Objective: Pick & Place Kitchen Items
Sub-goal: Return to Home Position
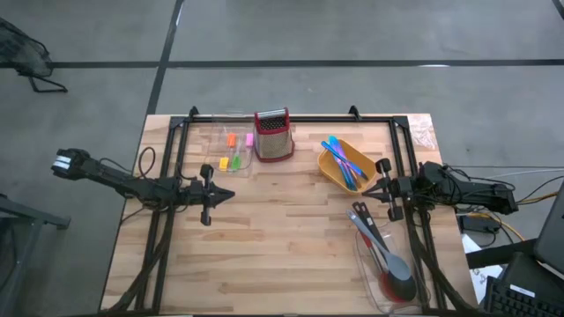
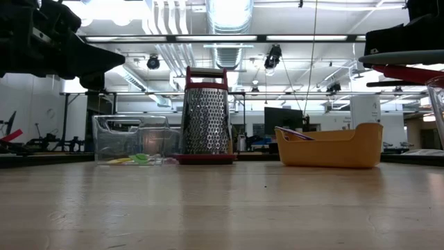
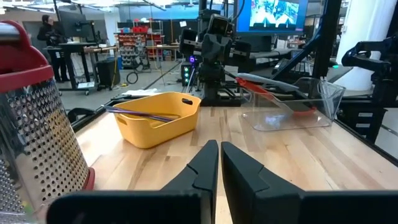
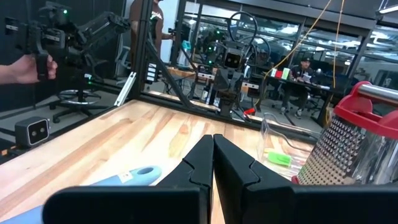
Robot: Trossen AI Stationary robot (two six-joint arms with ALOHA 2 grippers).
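**Table (image 1: pixel 282 238), contents at rest.**

- Small clear bin (image 1: pixel 220 145), far edge, left of the grater (image 1: pixel 273 135): thumb-sized pieces (image 1: pixel 236 161) in orange, pink, yellow and green. The high view alone shows all four colours. The low view gives only a yellow-green smear on the bin floor, and the right wrist view shows one green piece (image 4: pixel 280 158).
- Orange tray (image 1: pixel 330 169), right of the grater: blue utensils (image 1: pixel 344 158) lying across it. The purple utensil (image 3: pixel 140 113) is plain in the left wrist view, its end raised over the rim. The low view shows just that tip.
- Long clear bin (image 1: pixel 366 264), right front: black and grey spoons and spatula (image 1: pixel 379 242), heads toward the table's near edge, one red part beneath.

**Arms.**

- Left gripper (image 1: pixel 227 195): over bare wood left of centre, arm stretched level, pointing right. Its own camera shows the fingers (image 3: pixel 205 165) pressed together, nothing between them.
- Right gripper (image 1: pixel 370 187): just beside the tray's near corner, pointing left, level. Its fingers (image 4: pixel 199 158) are likewise closed and empty.

**Beyond the table.** The right wrist view shows a person's hand (image 4: pixel 25 67).
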